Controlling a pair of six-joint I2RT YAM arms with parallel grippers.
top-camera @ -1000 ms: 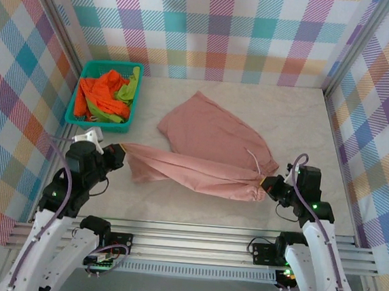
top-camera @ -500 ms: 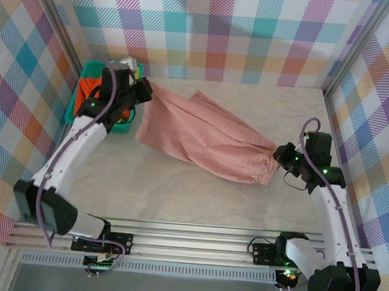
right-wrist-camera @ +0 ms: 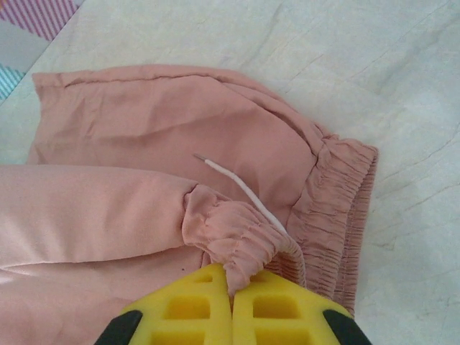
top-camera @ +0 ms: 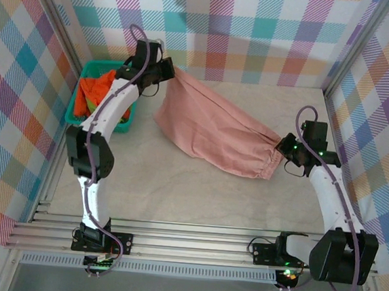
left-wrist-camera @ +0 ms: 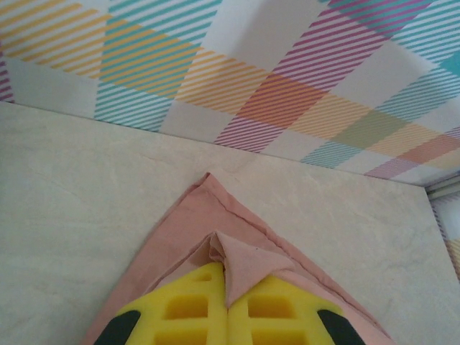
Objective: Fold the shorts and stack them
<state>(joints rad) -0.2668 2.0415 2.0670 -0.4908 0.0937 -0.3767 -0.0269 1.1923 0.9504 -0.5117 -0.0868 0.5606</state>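
Pink fabric is stretching in one long band across the pale table (top-camera: 177,191). The pink shorts (top-camera: 215,137) are starting just beside the far corner of the teal basket (top-camera: 70,113) and running away from it toward the opposite side of the table.

The left gripper (top-camera: 168,70) is sitting at the end nearest the basket, just past its far right corner and close to the plaid back wall (top-camera: 245,34). In the left wrist view its yellow fingers (left-wrist-camera: 187,309) are pressing fully together, pinching a hemmed corner of the pink cloth that is peaking up between them.

The right gripper (top-camera: 281,147) is holding the other end, well apart from the basket, with the whole garment lying between the two. In the right wrist view its jaws are likewise meeting with no gap, clamping a bunched fold of the gathered elastic waistband (right-wrist-camera: 338,194). A thin white drawstring (right-wrist-camera: 237,183) is trailing over the fabric from that fold.

The cloth is widening toward the basket end and narrowing toward the waist, with soft creases running along its length. Whether the middle is resting on the table or sagging just above it is hard to tell.

Orange shorts (top-camera: 96,90) are lying crumpled inside the basket, partly hidden by the left arm (top-camera: 113,104) crossing over its rim.
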